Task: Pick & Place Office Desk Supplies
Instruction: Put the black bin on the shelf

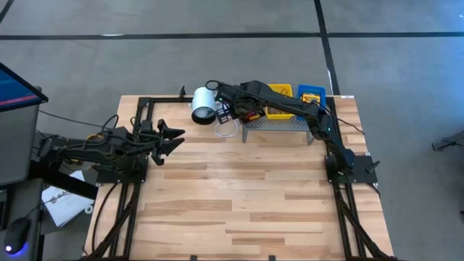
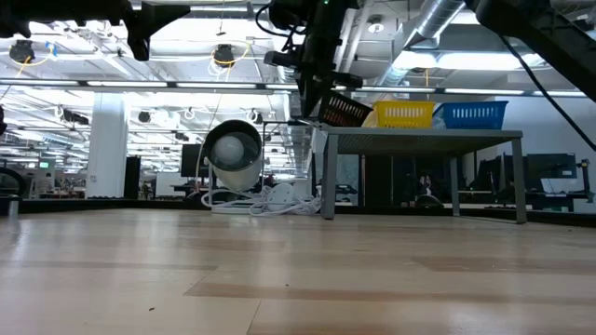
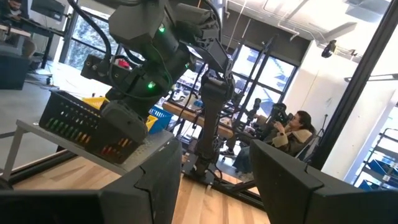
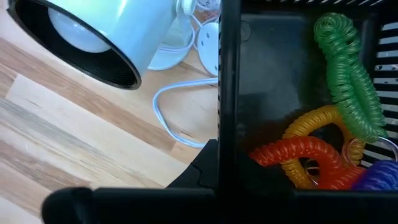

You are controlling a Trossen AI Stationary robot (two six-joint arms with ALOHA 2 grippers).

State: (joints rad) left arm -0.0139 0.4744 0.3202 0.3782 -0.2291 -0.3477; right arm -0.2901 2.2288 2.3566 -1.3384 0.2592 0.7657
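right gripper (image 1: 230,109): clamped on black basket (image 4: 292,93) rim, at rack's (image 1: 279,123) left end near table's far edge; coiled bands (image 4: 339,74) inside | left gripper (image 1: 174,137): spread, empty, left edge; right arm nearer

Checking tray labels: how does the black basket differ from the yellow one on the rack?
Colour: the black basket is dark, the yellow basket bright yellow.
Pose: in the low view the black basket is tilted at the rack's left end, the yellow one sits level on it.
Contact: the shut right gripper holds the black basket's rim; nothing touches the yellow one.
Contents: coiled bands show in the black basket; the yellow one's contents can't be seen.
Both are slotted plastic.
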